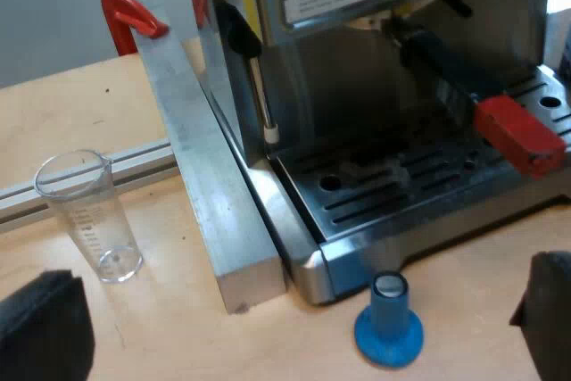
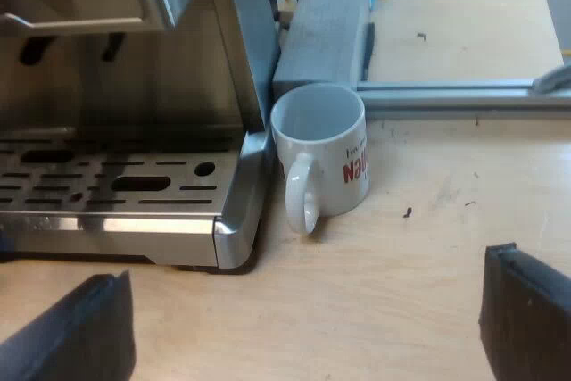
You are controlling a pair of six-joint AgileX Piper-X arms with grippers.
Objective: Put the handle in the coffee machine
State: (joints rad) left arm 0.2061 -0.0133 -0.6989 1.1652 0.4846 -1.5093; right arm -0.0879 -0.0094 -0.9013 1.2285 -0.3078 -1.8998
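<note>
My left jaws: spread wide, holding nothing. Clear measuring glass (image 1: 89, 216): upright, near a grey metal bar (image 1: 205, 194). Steel espresso machine (image 1: 303, 78). Metal holder's dark handle ending in red (image 1: 520, 136): at the machine's front, over the slotted drip tray (image 1: 393, 189); whether locked, I cannot tell. Blue tamper (image 1: 389, 323): standing just beside the tray's corner. My right jaws: spread, holding nothing. White mug with red lettering (image 2: 323, 153): just beside the machine. Risk: reaching in, I could topple tamper or glass; a half-turned holder may drop. Pale wooden surface (image 2: 428, 220), aluminium rail (image 2: 446, 88), grey wall (image 1: 45, 6).

You have: one espresso machine (image 1: 357, 86), one red-ended handle (image 1: 520, 134), one blue tamper (image 1: 389, 320), one measuring glass (image 1: 87, 216), one mug (image 2: 321, 160)
</note>
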